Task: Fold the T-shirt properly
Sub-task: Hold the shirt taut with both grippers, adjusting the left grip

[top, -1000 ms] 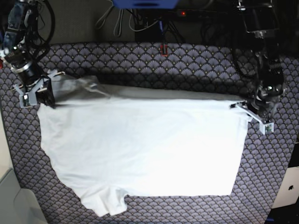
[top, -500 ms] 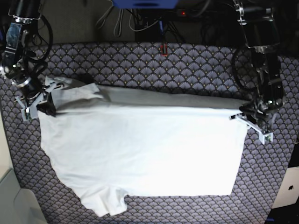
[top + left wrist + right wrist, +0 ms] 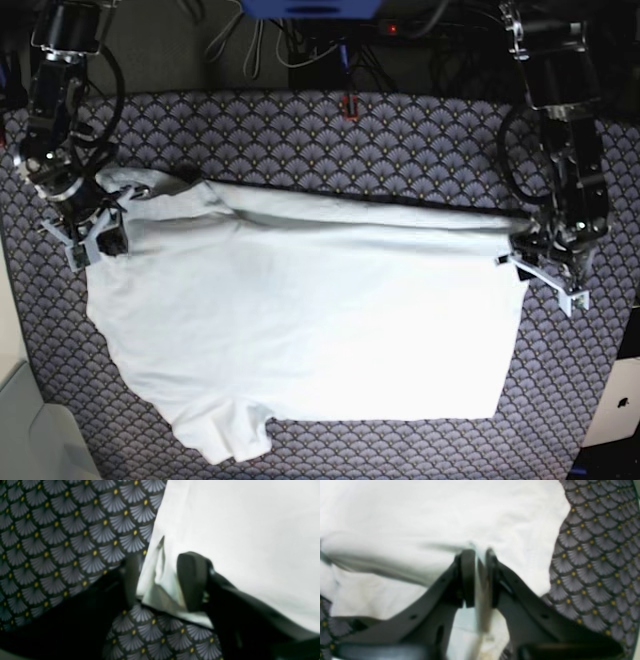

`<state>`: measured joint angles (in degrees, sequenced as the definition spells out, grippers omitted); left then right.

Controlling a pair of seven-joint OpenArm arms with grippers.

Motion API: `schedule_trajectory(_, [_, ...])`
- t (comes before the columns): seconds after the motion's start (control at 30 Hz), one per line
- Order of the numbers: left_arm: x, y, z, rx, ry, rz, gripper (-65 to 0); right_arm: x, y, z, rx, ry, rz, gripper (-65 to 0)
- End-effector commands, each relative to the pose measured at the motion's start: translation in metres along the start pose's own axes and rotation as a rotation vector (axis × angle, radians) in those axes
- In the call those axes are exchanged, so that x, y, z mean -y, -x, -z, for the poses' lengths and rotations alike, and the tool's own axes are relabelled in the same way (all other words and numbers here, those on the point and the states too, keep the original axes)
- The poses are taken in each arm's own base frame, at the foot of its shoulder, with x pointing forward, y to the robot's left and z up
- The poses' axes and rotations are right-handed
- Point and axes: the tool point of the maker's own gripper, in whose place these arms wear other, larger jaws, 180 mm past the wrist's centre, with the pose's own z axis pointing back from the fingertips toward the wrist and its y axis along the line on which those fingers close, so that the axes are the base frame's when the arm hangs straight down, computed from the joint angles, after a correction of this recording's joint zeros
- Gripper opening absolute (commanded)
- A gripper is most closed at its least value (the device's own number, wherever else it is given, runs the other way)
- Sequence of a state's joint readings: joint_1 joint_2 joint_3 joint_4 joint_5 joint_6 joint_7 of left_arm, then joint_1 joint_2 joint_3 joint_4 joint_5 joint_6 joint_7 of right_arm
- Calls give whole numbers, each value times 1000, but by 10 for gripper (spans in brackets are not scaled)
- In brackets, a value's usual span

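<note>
The white T-shirt lies spread on the patterned table cover, its far edge drawn in a straight line between my two grippers. My right gripper, at the base view's left, is shut on the shirt's far left part; in the right wrist view its fingers pinch a thin fold of the shirt. My left gripper is at the far right corner. In the left wrist view its fingers stand apart with the shirt's corner loose between them.
The table cover has a dark fan pattern and shows all around the shirt. Cables and a blue box sit beyond the far edge. A sleeve sticks out at the shirt's near left.
Both grippers have come lower and slightly nearer with the shirt's far edge. The raised flap by the right gripper has settled flatter. The left gripper's fingers now stand apart.
</note>
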<state>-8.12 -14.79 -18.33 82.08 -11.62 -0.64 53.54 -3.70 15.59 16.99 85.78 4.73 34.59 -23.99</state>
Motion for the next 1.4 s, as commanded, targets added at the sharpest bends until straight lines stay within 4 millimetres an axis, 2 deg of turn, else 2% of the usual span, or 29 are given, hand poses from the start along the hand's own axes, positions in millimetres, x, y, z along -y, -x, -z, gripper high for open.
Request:
schedule_trajectory(0.0, [-4,-23,-6,67,-8,6,-300,6,-19,-2,57,8,-15,-516])
schedule_trajectory(0.07, [-3,-25,-7,73,-7,7,-273,7,-19,-3,57,12,-17,-477])
schedule_trajectory(0.2, [-6,-22,-7,68,-11,4,-269,9,-28,-7,81,20,-30,-389])
schedule_trajectory(0.33, [-10,-25,-15,83,-16,20,-269,16,-35,-25,109,60,-50,-335])
schedule_trajectory(0.43, [-11,-18,-24,93,-24,46,-269,5,-33,-33,118,55,-48,-336])
schedule_trajectory(0.63, [-13,12,-22,38,-27,61,-270,-6,-22,-39,98,41,-40,-336])
schedule_trajectory(0.73, [-12,15,-23,36,-26,63,-274,-8,-21,-38,98,38,-32,-336])
schedule_trajectory(0.8, [-12,19,-24,23,-25,66,-312,-9,-20,-38,98,38,-30,-336])
schedule_trajectory(0.93, [-18,30,-23,-2,-36,76,-438,-10,-18,-38,93,37,-30,-336])
schedule_trajectory(1.03, [-19,33,-23,-11,-37,76,-494,-10,-14,-40,83,34,-30,-336])
schedule_trajectory(1.17, [-19,34,-23,-12,-37,76,-491,-11,-14,-40,83,34,-30,-336])
schedule_trajectory(1.37, [-21,43,-25,-25,-40,84,-432,-10,-14,-40,81,35,-32,-336])
